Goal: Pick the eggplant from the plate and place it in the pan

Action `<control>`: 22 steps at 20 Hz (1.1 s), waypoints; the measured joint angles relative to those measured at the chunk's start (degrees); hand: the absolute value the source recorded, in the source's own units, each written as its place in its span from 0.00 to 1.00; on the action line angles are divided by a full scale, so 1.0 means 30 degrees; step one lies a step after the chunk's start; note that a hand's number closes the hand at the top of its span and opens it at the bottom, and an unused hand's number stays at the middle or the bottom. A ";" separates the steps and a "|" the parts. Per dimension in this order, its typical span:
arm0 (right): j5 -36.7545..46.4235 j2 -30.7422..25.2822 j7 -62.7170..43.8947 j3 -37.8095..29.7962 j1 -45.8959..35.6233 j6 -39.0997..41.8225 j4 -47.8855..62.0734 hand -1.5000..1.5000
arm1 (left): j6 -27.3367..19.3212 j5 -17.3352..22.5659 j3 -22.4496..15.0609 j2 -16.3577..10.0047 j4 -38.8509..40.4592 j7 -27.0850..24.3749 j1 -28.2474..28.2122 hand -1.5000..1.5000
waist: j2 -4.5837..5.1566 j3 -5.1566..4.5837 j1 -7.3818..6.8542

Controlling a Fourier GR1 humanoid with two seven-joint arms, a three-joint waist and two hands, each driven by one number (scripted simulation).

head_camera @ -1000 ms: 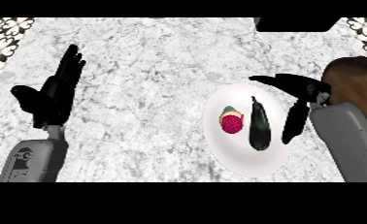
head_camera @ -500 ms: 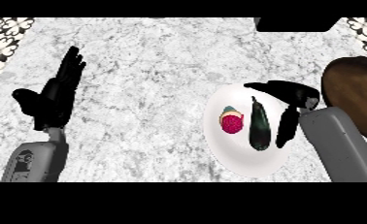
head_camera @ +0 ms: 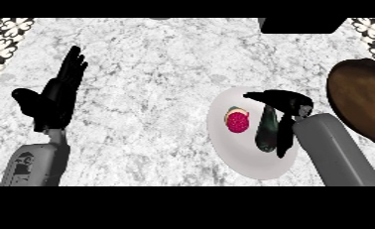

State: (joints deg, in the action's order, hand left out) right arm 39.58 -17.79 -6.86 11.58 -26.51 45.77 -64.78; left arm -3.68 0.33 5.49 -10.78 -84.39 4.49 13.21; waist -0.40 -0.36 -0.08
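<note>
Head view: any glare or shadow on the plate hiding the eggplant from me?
Head view: no glare; the plate is evenly white and the dark eggplant stands out on it. Only its top end and right edge merge with the black right hand that overlaps it.

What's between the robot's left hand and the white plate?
Only bare marble counter lies between the left hand and the plate, as the head view shows.

The right hand (head_camera: pixel 289 105) covers the upper end and right flank of the eggplant (head_camera: pixel 265 129), its forearm hides the right rim of the plate (head_camera: pixel 238 156), and the pan (head_camera: pixel 355 99) runs off the right edge.
</note>
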 measured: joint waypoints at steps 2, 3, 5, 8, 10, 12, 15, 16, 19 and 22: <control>0.0202 -0.0145 0.0797 0.0017 -0.0026 -0.0151 0.0278 1.00 | 0.0120 0.0037 0.0099 -0.0033 0.0208 -0.0099 0.0091 0.50 | -0.0063 -0.0039 -0.0021; 0.0239 -0.0280 0.1325 0.0033 -0.0150 -0.0172 0.0481 1.00 | 0.0092 0.0026 0.0137 -0.0017 0.0299 -0.0120 0.0139 0.50 | -0.0059 -0.0050 -0.0028; 0.0519 -0.0308 0.2129 0.0294 -0.0211 -0.0538 0.0516 1.00 | -0.0073 -0.0176 -0.0063 0.0233 0.0292 -0.0255 0.0075 0.50 | -0.0071 -0.0072 -0.0027; 0.0945 -0.0298 0.2746 0.0483 -0.0279 -0.0818 0.0428 1.00 | 0.0121 -0.0070 0.0096 0.0048 0.0117 -0.0009 0.0102 0.50 | -0.0066 -0.0072 -0.0010; 0.1163 -0.0371 0.3244 0.0530 -0.0159 -0.1051 0.0379 1.00 | 0.0207 -0.0023 0.0270 -0.0082 0.0255 0.0028 0.0228 0.50 | -0.0074 -0.0061 -0.0018; 0.1329 -0.0393 0.3652 0.0466 -0.0265 -0.1134 0.0598 1.00 | 0.0212 -0.0039 0.0246 0.0016 0.0203 -0.0026 0.0129 0.50 | -0.0074 -0.0055 -0.0036; 0.1559 -0.0239 0.3876 0.0202 -0.0276 -0.1359 0.0572 1.00 | 0.0097 -0.0099 0.0243 0.0103 -0.0046 0.0389 0.0223 0.50 | -0.0050 -0.0019 -0.0045; 0.1632 -0.0130 0.3887 0.0027 -0.0257 -0.1638 0.0627 1.00 | 0.0177 -0.0090 0.0247 0.0125 -0.0060 0.0193 0.0056 0.50 | -0.0032 0.0001 -0.0053; 0.2104 0.0509 0.2321 0.0108 0.1500 -0.2935 -0.1898 1.00 | 0.0082 -0.0105 0.0451 0.0085 0.0218 0.0095 0.0094 0.50 | -0.0076 0.0026 0.0260; 0.3129 0.1002 0.0344 0.0585 0.3563 -0.4470 -0.4965 1.00 | 0.0029 -0.0029 0.0709 -0.0055 0.0117 0.0194 -0.0259 0.50 | -0.0229 0.0046 0.0740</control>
State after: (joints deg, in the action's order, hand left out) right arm 48.96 -14.78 -5.83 13.33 -15.82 32.36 -79.68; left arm -3.60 0.25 7.61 -10.94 -84.04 5.07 12.43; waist -1.08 -0.22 2.14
